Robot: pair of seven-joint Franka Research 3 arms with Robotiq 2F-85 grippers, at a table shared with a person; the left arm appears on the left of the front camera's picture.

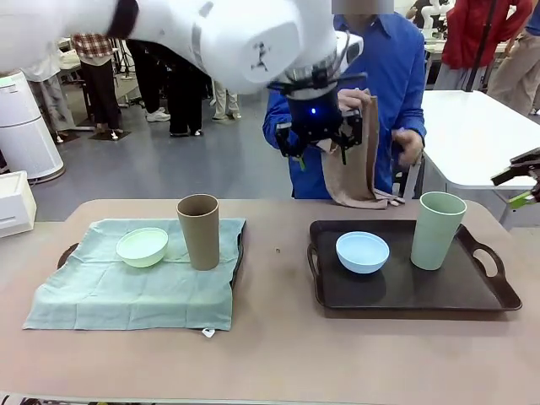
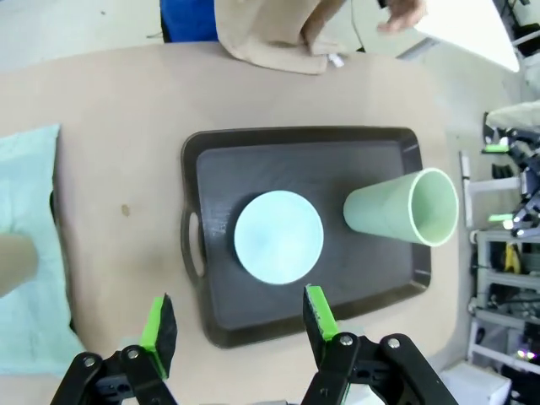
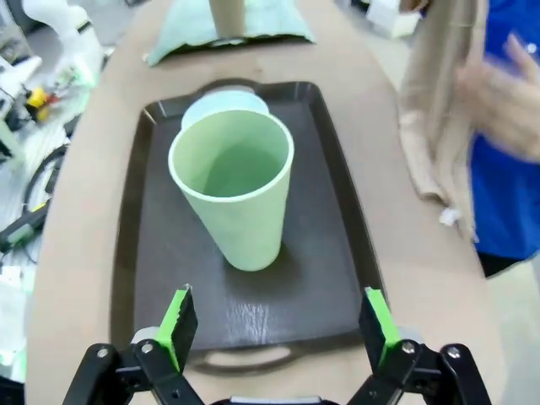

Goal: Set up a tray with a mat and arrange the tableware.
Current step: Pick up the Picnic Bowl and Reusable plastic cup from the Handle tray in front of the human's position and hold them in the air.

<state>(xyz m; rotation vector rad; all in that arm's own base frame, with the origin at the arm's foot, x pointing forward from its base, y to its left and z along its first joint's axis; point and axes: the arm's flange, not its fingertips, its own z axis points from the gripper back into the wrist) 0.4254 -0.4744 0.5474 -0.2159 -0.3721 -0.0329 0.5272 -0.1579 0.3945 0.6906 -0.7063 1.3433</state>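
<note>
1. Now, from the front: the left gripper [image 1: 319,145] hangs high over the table's far edge, right in front of the folded beige cloth mat [image 1: 359,173] that the person's hand [image 1: 359,101] holds up. Whether they touch I cannot tell. The pale mint green round bowl [image 1: 142,246] and tall brown handleless cup [image 1: 199,230] stand on a pale green cloth mat [image 1: 126,295]. The right gripper [image 1: 519,184] sits off the table's right end.
2. Left wrist: the left gripper [image 2: 238,325] has its jaws apart and empty, above the dark brown plastic tray [image 2: 219,169]. The tray carries the light blue round bowl [image 2: 278,236] and tall pale green handleless cup [image 2: 401,218], with no mat beneath.
3. Right wrist: the right gripper [image 3: 278,325] is spread wide, empty, facing that cup. A high grip could tip the tapering cup onto the bowl, and a hasty grab at the cloth could nip the person's fingers.
</note>
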